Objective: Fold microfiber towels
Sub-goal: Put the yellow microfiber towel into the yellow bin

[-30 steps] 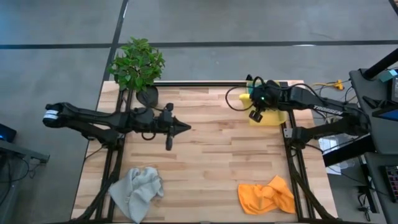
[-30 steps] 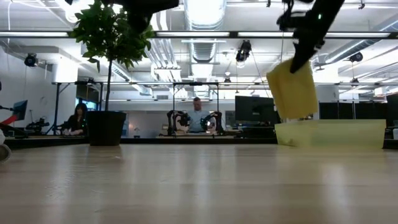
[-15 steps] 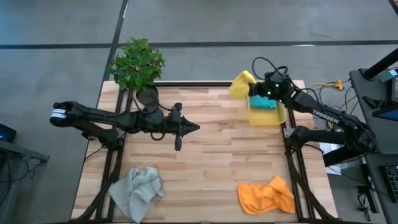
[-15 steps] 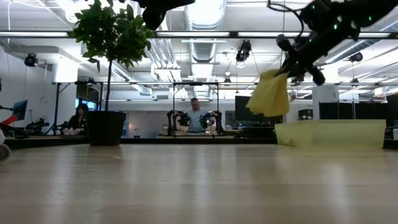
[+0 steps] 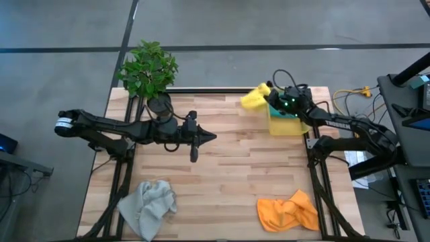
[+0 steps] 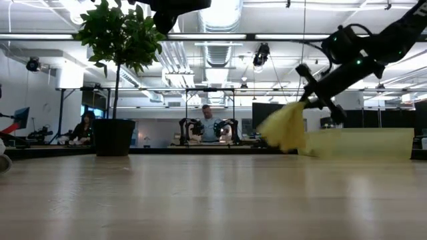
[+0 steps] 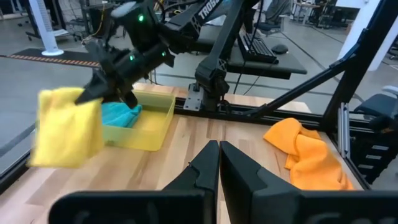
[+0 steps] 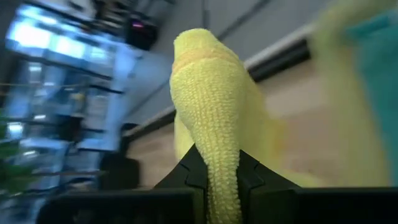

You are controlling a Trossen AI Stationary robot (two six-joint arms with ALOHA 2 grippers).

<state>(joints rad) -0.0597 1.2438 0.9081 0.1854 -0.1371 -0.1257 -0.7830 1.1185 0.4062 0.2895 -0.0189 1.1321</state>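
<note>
My right gripper (image 5: 269,99) is shut on the yellow towel (image 5: 254,98), above the table's far right part, just left of the yellow bin (image 5: 289,124). The towel also shows in the low view (image 6: 283,127) and the left wrist view (image 7: 65,127). A teal towel (image 7: 119,114) lies in the bin. A grey towel (image 5: 148,206) lies crumpled at the near left, an orange towel (image 5: 289,212) at the near right. My left gripper (image 5: 195,156) is shut and empty over the table's middle left. My right gripper pinches a bunched part of the yellow towel (image 8: 214,162) between its two fingers. The fingers slant down toward the table's left. The towel hangs slack below and left of the fingertips (image 6: 308,101), clear of the table and out of the bin.
A potted plant (image 5: 149,72) stands at the table's far left corner. The table's wooden middle (image 5: 235,168) lies bare between the arms. People sit at desks in the room behind the table.
My right gripper has drawn the yellow towel up out of the bin and swung it toward the table's left, then lower; the towel now hangs left of the bin. My left gripper has moved a little toward the table's right.
</note>
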